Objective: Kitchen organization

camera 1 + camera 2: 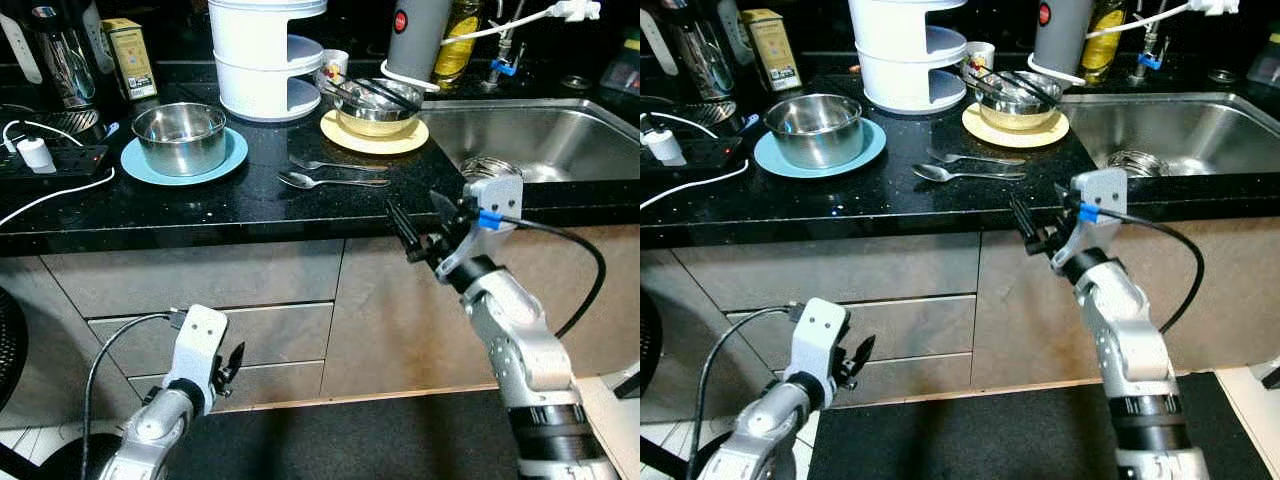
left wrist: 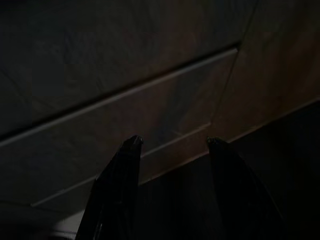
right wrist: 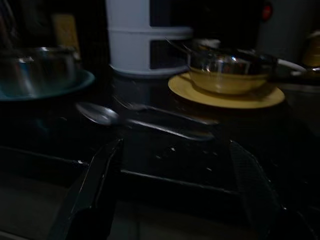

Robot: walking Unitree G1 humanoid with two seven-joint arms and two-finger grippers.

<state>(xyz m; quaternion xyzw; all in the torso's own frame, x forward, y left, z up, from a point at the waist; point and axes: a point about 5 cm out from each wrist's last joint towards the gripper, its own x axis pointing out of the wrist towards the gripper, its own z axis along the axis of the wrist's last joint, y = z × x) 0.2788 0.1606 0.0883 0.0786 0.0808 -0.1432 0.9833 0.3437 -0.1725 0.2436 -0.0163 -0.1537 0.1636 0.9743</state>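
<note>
Lowest and closest to the head camera, the left gripper (image 1: 232, 362) hangs idle at about 7 o'clock before the grey cabinet drawers (image 1: 260, 330), its two black fingers (image 2: 117, 195) spread apart on nothing. At about 4 o'clock the right gripper (image 1: 420, 228) is raised to the front edge of the black speckled stone counter (image 1: 200, 205), its fingers parted wide and empty, aimed toward 11 o'clock. Just beyond its tips lie one steel spoon (image 1: 330, 181) and one steel fork (image 1: 335, 164), side by side, long axes running across the counter from 9 to 3 o'clock, with the spoon's bowl and the fork's tines at the 9 o'clock end. The right arm is plainly the nearer; the coming grasp probably turns on closing across a handle rather than along it. Counted on the counter: two steel bowls, one on a round teal plate (image 1: 150, 165), the other on a round yellow plate (image 1: 340, 135) with chopsticks across it. A steel sink (image 1: 540, 135) lies at 2 o'clock and a white tiered container (image 1: 265, 60) at 12.
</note>
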